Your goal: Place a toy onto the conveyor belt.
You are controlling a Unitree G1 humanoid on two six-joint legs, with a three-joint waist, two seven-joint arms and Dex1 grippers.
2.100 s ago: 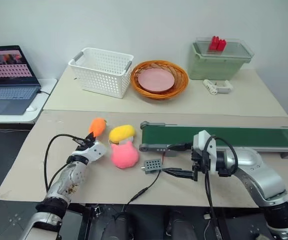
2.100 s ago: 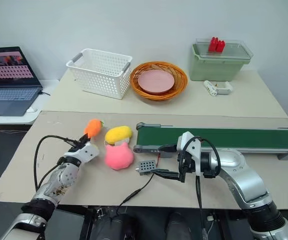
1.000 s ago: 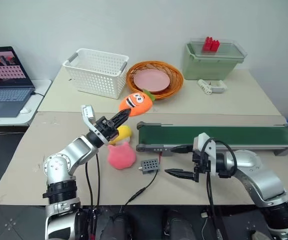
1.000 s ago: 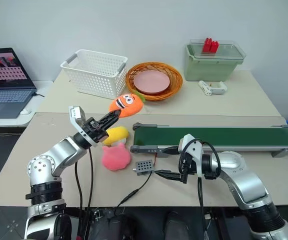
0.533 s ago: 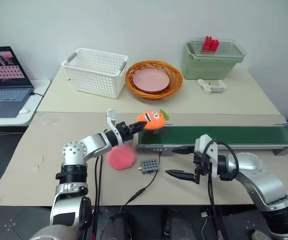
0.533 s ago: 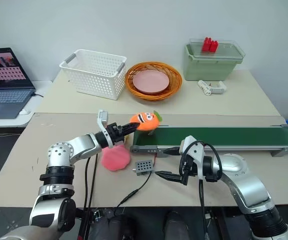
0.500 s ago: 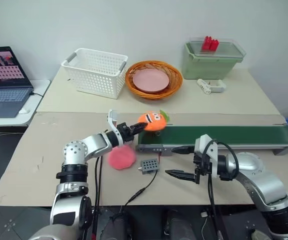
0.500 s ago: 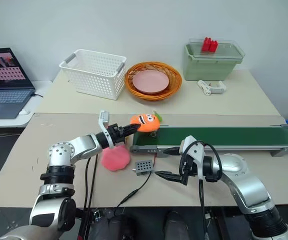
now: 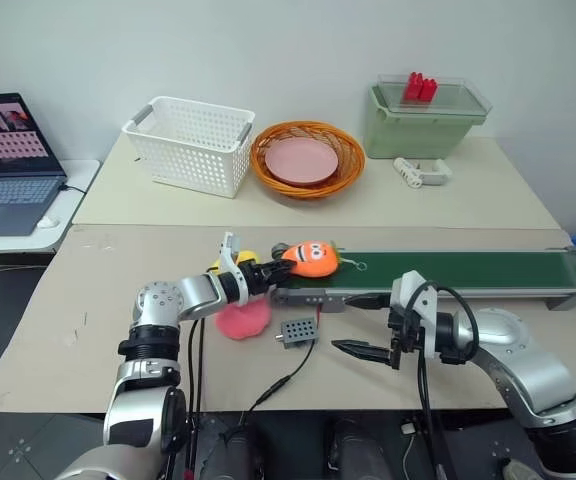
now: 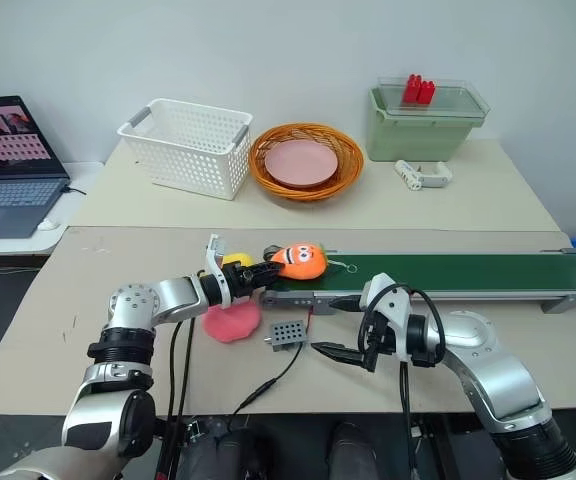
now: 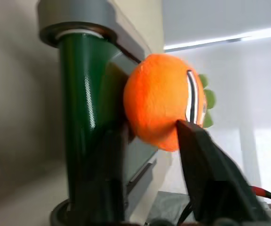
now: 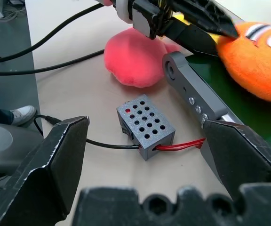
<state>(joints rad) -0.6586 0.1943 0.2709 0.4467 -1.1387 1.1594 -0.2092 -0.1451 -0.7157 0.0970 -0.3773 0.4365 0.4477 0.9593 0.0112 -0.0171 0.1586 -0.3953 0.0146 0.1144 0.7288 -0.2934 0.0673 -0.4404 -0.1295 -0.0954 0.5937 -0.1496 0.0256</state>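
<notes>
The toy (image 9: 311, 257), an orange carrot plush with a face and green tip, lies on the left end of the dark green conveyor belt (image 9: 448, 272). My left gripper (image 9: 276, 268) reaches in level from the left. In the left wrist view its fingers stand apart, open, with their tips on either side of the near end of the toy (image 11: 166, 101). My right gripper (image 9: 348, 323) hovers open in front of the belt's left end, pointing left, with nothing between its fingers.
A pink plush (image 9: 243, 318) lies under my left forearm, and a yellow plush (image 10: 233, 260) peeks out behind it. A grey perforated box (image 9: 300, 329) with cables sits before the belt. At the back stand a white basket (image 9: 190, 143), a wicker basket (image 9: 306, 160) and a green bin (image 9: 428, 118).
My left gripper carried the toy right and down onto the belt's left end, then its fingers opened. The right arm has stayed still.
</notes>
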